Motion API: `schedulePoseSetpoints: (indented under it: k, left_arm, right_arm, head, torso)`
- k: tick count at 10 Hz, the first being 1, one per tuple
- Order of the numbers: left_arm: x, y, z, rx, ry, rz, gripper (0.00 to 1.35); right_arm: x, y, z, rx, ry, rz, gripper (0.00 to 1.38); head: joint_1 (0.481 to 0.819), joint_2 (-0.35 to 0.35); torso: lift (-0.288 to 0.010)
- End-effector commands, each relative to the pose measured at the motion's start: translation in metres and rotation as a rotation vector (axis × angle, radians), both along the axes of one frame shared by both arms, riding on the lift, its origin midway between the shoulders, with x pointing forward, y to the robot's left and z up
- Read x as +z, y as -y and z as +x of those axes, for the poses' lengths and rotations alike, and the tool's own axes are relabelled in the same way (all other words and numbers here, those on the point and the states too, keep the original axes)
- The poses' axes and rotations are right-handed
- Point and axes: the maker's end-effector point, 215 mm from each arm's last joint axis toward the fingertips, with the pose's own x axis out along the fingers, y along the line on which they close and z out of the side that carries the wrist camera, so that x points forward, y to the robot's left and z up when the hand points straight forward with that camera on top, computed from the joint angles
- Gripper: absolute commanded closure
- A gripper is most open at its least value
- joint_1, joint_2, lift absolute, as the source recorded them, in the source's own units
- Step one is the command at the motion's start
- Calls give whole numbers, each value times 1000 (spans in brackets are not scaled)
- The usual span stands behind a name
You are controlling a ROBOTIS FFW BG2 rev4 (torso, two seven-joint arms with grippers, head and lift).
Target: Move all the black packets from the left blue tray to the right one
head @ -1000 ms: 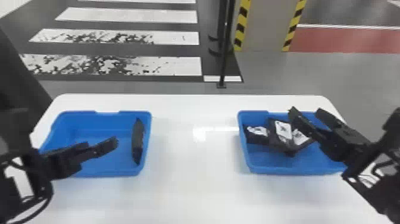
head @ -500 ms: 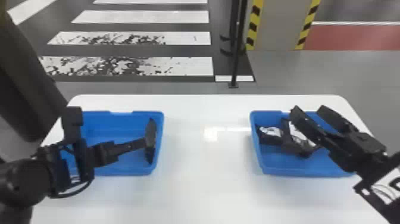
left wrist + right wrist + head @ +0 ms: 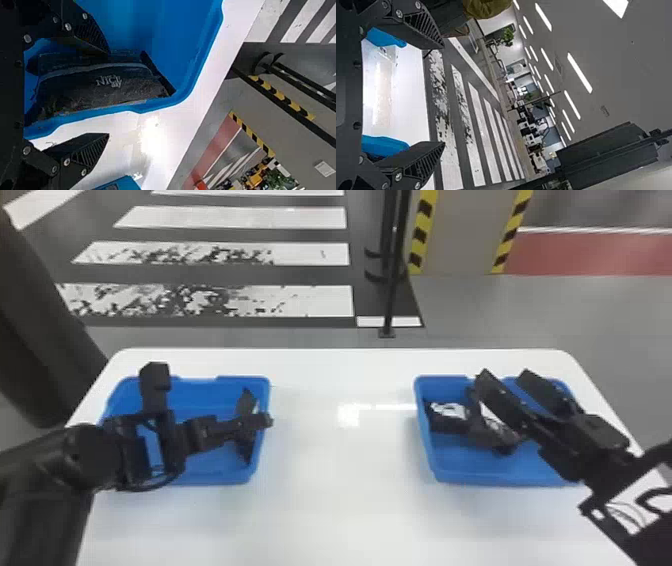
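1. Head view: the jaws of the left gripper [image 3: 260,421] stand over the last black packet [image 3: 245,451], which lies along the inner side wall of the left blue tray [image 3: 220,481]. From where I stand I'd call this the lining-up before a grasp. Across the worktop [image 3: 340,500], other black packets [image 3: 447,426] sit in the right blue tray [image 3: 500,481], with the right gripper [image 3: 504,376] parted above them.
2. Left wrist view: these jaws are wide apart and grip nothing. One finger [image 3: 89,37] is on the tray's inner side, near the packet; whether they touch, I can't tell. The other [image 3: 85,154] looks to be out past the wall, above the worktop. I'd ease the pair inward before lowering, so both pads go down inside and squeeze the packet, not the rim. It looks soft, so a deep, square bite should keep it from slipping.
3. Right wrist view: those jaws are also spread wide, with nothing between them.
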Motion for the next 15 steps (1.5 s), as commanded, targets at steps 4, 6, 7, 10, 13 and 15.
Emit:
schedulePoseSetpoints:
  k: [4, 6, 7, 10, 13, 15]
  left_arm:
    - [-8, 4, -15, -5, -10, -85, 1165]
    - [-8, -6, -26, 15, 9, -88, 1168]
    - [-4, -10, -29, 16, 23, -74, 1216]
    - [7, -35, -50, 51, 50, -47, 1214]
    - [41, -28, -68, 26, 120, -54, 1214]
    - [76, -7, -71, -23, 192, -92, 1214]
  right_arm:
    - [-5, -3, -2, 10, -16, 22, 171]
    - [-9, -6, -3, 18, -26, 38, 171]
    - [-9, -10, -3, 25, -27, 44, 171]
    - [-10, -16, -4, 40, -33, 68, 171]
    - [-9, -22, -7, 53, -34, 82, 171]
    - [-4, -38, -8, 92, -28, 102, 171]
  head:
    - [695, -27]
    - [695, -13]
    - [695, -4]
    - [695, 24]
    - [695, 50]
    - [695, 45]
  torso:
    - [-140]
    - [-140]
    - [-140]
    - [-140]
    - [-140]
    - [-140]
